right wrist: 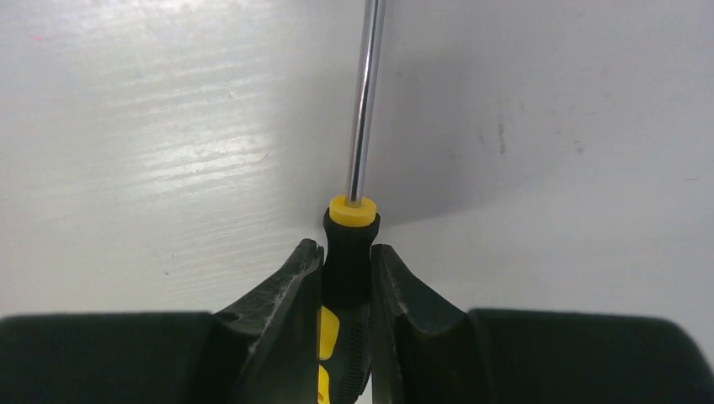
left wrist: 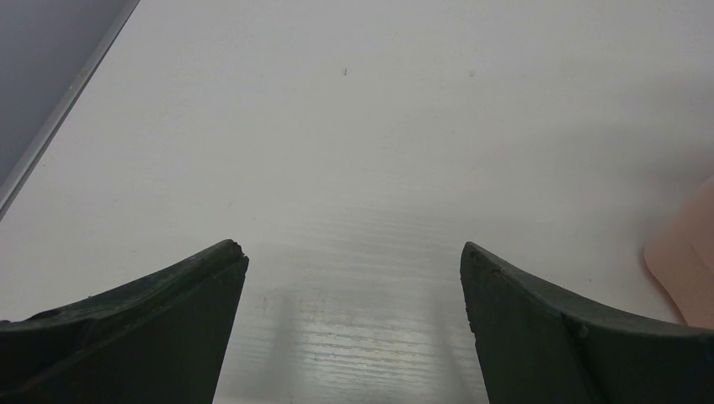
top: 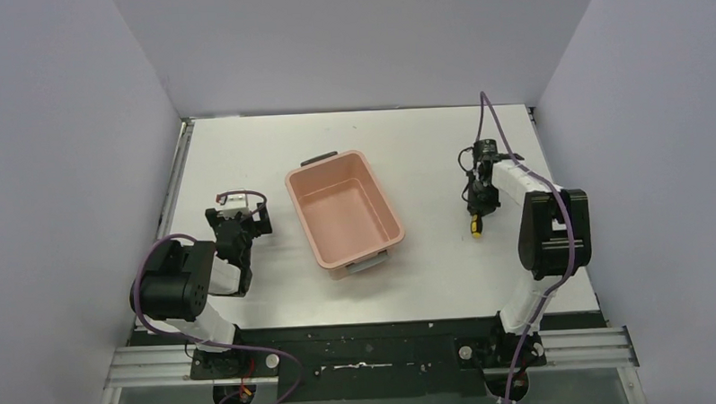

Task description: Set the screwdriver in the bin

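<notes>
- White table (top: 406,137), pale grey walls on three sides, both arm bases at the near edge.
- Screwdriver (right wrist: 350,210) sits right of centre on the table, well apart from everything but the arm that holds it.
- Its long axis runs near to far. The yellow butt of the handle points back toward the arm bases, and the thin shaft runs straight out ahead of the fingers, away from the wrist.
- Right gripper (top: 478,202) is clamped on the black-and-yellow handle just behind the yellow collar, one jaw on each side and no gap showing.
- Cannot tell whether the tool has left the table or rests on it. The shaft throws a shadow close beside itself, so it is low either way.
- Bin (top: 346,211) is mid-table on the screwdriver's left, with bare table between them. It stands empty and mouth up, its long side skewed on a diagonal and a grey handle at each short end.
- Judgement: the coming move turns on a lift, then a carry leftward over the bin's right-hand long wall. The tool is much shorter than the tub, so its heading should matter little.
- Right arm is by far the nearer and already has the tool.
- Left gripper (left wrist: 354,252) hangs low on the bin's left side, jaws wide apart and nothing between them, with only a sliver of pink at the edge of its view.
</notes>
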You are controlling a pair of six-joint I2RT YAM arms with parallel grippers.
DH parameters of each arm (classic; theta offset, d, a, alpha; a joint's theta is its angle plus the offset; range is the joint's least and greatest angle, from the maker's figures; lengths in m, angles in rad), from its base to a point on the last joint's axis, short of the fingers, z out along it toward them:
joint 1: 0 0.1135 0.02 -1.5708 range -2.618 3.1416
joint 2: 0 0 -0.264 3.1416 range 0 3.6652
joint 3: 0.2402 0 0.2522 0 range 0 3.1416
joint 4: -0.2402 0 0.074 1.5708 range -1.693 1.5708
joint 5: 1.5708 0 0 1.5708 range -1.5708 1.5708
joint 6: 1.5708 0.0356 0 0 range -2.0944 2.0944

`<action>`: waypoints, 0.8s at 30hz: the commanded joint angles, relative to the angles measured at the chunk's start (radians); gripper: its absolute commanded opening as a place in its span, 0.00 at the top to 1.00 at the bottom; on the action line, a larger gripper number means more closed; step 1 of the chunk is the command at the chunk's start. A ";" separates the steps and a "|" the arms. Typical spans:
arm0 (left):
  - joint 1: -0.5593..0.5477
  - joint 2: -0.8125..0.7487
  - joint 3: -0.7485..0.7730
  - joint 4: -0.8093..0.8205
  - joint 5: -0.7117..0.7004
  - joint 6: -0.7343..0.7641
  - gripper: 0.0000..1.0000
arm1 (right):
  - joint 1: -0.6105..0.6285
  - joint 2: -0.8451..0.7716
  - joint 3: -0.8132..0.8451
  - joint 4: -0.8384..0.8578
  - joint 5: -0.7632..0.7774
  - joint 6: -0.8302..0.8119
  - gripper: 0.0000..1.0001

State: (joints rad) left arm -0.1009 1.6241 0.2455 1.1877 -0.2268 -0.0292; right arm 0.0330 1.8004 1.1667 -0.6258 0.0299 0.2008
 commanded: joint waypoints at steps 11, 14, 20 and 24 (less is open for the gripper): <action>0.006 -0.015 0.005 0.027 0.018 0.008 0.03 | 0.414 -0.149 0.566 -0.200 0.005 0.190 1.00; 0.006 -0.014 0.005 0.028 0.018 0.008 0.03 | 0.601 -0.121 0.652 -0.153 -0.022 0.193 1.00; 0.006 -0.014 0.004 0.028 0.019 0.008 0.03 | 0.778 -0.017 0.718 -0.177 0.075 0.213 1.00; 0.006 -0.015 0.004 0.027 0.019 0.008 0.03 | 0.822 0.039 0.614 -0.153 0.113 0.222 1.00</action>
State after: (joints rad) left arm -0.1009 1.6241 0.2455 1.1877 -0.2268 -0.0288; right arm 0.8471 1.7874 1.8477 -0.7856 0.0589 0.3954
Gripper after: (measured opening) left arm 0.974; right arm 0.230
